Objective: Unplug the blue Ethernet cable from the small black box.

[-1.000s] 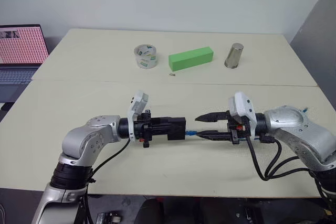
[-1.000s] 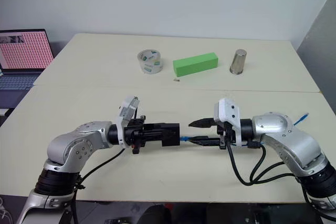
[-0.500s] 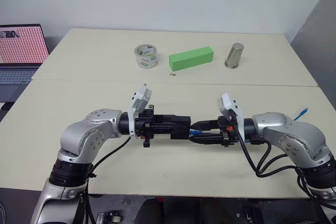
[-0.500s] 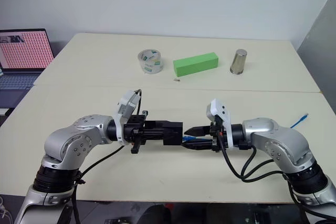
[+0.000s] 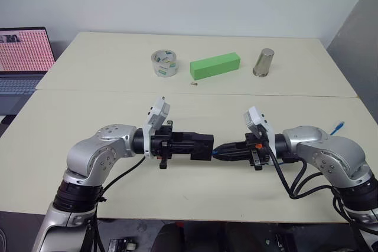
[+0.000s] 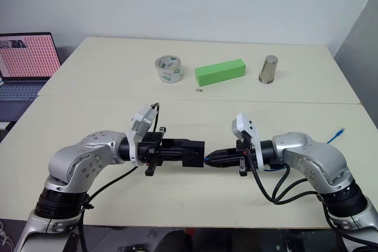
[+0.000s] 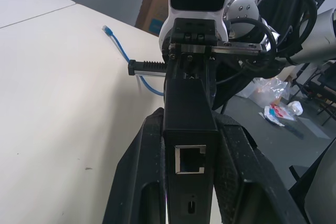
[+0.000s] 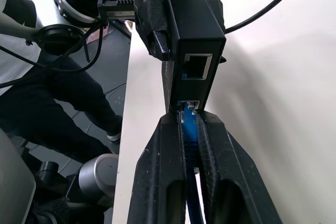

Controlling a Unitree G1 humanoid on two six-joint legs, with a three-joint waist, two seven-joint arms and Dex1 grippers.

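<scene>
Right wrist view: right gripper pinches the blue Ethernet cable plug, seemingly behind its latch; pulling could jam it in the small black box, clamped by the left gripper.

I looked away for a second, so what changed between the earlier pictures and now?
The right claw moved in toward the small black box and shut on the blue Ethernet cable at its plug. The left claw kept holding the box. The plug remains in its port.
</scene>
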